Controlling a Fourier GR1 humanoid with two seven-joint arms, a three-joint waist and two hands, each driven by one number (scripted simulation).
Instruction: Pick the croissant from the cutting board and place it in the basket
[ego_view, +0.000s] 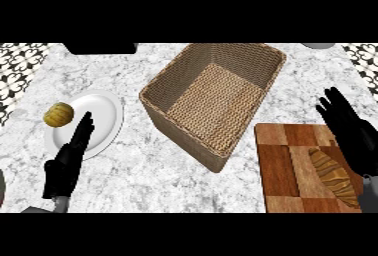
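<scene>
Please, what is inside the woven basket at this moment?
Nothing shows inside the basket; only its woven bottom is visible. The near wall hides a little of the floor. The croissant lies on the cutting board.

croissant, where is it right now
In the head view the croissant lies on the cutting board at lower right, right of the basket, just beside the open right hand.

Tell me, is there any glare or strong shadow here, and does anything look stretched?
Head view: light is soft and even, no glare on the marble counter; the basket is darker on its near outer wall; the white plate looks taller than wide, stretched by the steep downward angle.
</scene>
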